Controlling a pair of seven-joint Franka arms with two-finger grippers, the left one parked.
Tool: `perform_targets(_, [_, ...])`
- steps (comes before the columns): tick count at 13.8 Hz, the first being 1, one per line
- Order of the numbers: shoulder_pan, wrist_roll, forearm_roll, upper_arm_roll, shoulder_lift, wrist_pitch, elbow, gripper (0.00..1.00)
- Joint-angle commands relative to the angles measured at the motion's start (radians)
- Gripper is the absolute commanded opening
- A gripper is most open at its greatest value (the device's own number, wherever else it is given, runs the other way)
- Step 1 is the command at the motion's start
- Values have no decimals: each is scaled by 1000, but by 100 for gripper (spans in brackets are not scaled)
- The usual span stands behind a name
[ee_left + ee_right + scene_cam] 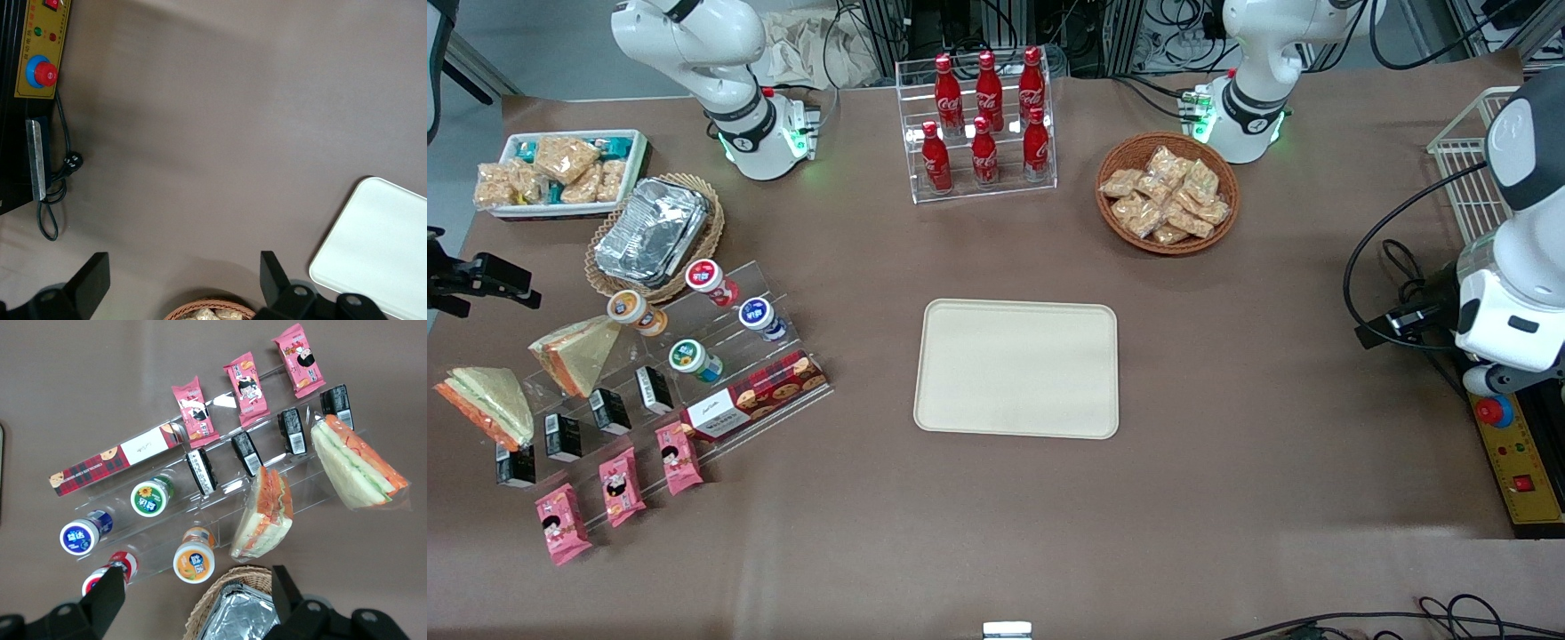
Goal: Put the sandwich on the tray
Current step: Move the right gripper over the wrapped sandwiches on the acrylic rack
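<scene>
The sandwich is a clear-wrapped wedge with green, white and orange layers. It leans on the acrylic rack at the working arm's end of the table, and also shows in the right wrist view. The cream tray lies bare mid-table, and its corner shows in the left wrist view. My right gripper hangs open and empty high above the rack and the foil basket, apart from the sandwich. Its black body shows at the front view's edge.
A second wedge with an orange edge stands beside the sandwich. The rack holds yogurt cups, a biscuit box, black cartons and pink snack packs. Foil containers sit in a basket. A white snack bin, cola bottles and a snack basket stand farther away.
</scene>
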Motion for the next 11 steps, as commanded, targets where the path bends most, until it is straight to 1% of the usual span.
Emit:
perform_targets(1, [-4, -78, 1, -28, 7, 5, 24, 98])
perform_targets(3, [-7, -165, -1, -39, 7, 12, 26, 98])
perform_targets(6, [-47, -219, 1, -39, 10, 15, 38, 98])
perform_targets(9, [-136, -395, 8, -39, 43, 67, 40, 98])
perform_targets(11, [-197, -508, 51, -39, 72, 99, 40, 98])
